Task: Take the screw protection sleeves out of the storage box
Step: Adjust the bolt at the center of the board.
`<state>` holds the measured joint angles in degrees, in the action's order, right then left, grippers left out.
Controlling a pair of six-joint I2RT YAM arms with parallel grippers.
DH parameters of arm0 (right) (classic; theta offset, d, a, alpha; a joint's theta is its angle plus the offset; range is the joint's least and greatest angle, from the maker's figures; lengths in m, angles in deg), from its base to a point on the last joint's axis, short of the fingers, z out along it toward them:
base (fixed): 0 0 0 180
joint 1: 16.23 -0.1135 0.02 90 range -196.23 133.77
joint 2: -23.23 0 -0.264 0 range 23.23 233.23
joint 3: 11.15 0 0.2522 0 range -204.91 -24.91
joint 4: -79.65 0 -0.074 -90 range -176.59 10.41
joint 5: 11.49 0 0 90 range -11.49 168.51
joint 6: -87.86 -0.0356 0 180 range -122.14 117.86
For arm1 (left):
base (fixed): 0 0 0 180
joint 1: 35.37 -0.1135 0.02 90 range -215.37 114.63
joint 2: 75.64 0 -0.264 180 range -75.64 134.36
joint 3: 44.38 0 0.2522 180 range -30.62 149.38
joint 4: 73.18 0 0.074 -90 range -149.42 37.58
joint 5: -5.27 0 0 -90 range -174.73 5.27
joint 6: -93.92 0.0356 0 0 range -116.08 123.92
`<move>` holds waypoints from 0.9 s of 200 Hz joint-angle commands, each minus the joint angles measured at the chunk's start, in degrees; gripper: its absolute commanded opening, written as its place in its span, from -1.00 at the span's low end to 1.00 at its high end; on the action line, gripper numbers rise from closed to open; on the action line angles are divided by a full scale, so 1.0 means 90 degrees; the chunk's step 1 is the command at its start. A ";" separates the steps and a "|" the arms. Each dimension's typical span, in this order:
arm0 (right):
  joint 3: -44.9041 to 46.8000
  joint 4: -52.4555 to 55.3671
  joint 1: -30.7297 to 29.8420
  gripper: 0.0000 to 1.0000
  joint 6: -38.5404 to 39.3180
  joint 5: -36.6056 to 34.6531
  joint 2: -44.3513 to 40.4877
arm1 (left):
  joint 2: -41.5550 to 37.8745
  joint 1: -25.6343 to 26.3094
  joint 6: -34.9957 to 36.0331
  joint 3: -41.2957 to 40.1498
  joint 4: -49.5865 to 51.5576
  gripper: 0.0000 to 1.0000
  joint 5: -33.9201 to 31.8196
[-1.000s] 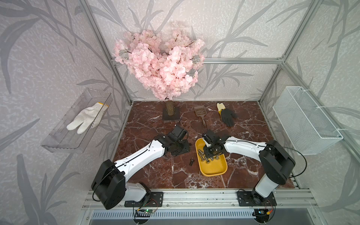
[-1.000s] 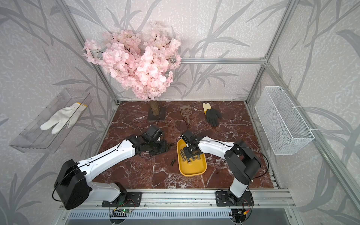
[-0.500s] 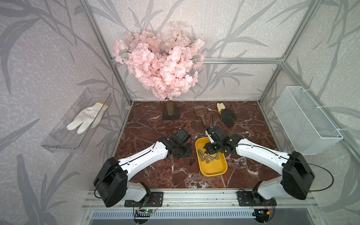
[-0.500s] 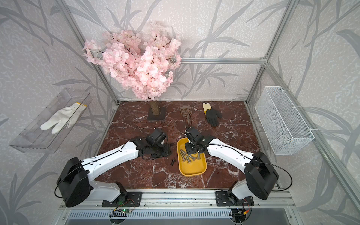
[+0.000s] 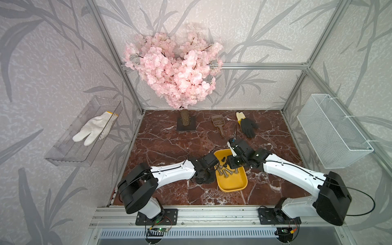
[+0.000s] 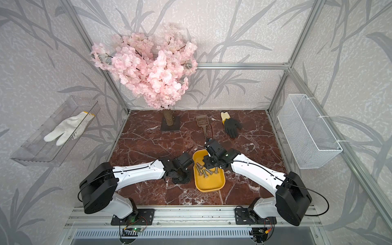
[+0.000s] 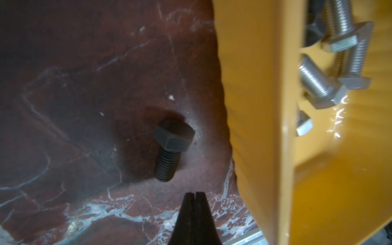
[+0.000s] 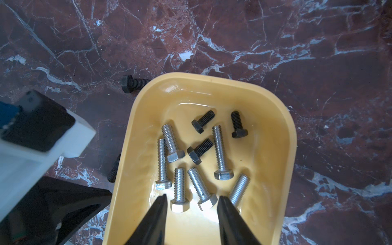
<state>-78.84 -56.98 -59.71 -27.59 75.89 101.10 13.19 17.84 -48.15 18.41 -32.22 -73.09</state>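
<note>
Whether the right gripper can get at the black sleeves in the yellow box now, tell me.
Probably yes: the right gripper hangs open over the storage box, and three sleeves lie uncovered beside the silver bolts.

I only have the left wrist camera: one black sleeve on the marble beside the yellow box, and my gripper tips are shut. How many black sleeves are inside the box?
Observer: Three black sleeves lie inside the storage box, among the silver bolts.
Operator: What is the right gripper doing?
Observer: The right gripper hangs open and empty over the bolts in the box.
Operator: Any other sleeve outside the box?
Observer: Yes, a second outside sleeve lies on the marble close to a corner of the box.
</note>
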 commanded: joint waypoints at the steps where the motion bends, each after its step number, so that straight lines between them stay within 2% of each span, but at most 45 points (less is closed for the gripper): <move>1: 0.0074 0.0102 0.0033 -0.13 -0.0053 -0.0118 -0.0156 | 0.0000 0.0050 -0.0565 -0.0215 -0.0716 -1.00 -0.0042; 20: 0.0056 0.0106 0.0027 -0.13 -0.0043 -0.0110 -0.0127 | 0.0158 0.0054 -0.0705 -0.0270 -0.0896 -1.00 -0.0119; 59: 0.0045 0.0131 0.0029 -0.13 -0.0013 -0.0112 -0.0192 | 0.0280 0.0007 -0.0741 -0.0193 -0.0495 -1.00 -0.0699; 96: 0.0074 0.0154 0.0036 -0.13 0.0020 -0.0149 -0.0205 | 0.0203 -0.0077 -0.0680 -0.0226 -0.0160 -1.00 -0.0909; 145: 0.0079 0.0127 0.0034 -0.13 0.0021 -0.0135 -0.0126 | 0.0247 -0.0366 -0.0336 0.0109 0.0346 -1.00 -0.1251; 180: 0.0161 0.0120 0.0027 -0.13 0.0022 -0.0169 -0.0164 | 0.0428 -0.0661 -0.0070 0.0366 0.0303 -1.00 -0.1281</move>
<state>-78.62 -56.68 -59.71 -27.57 75.48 100.75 15.62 13.27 -51.54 19.24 -31.10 -82.47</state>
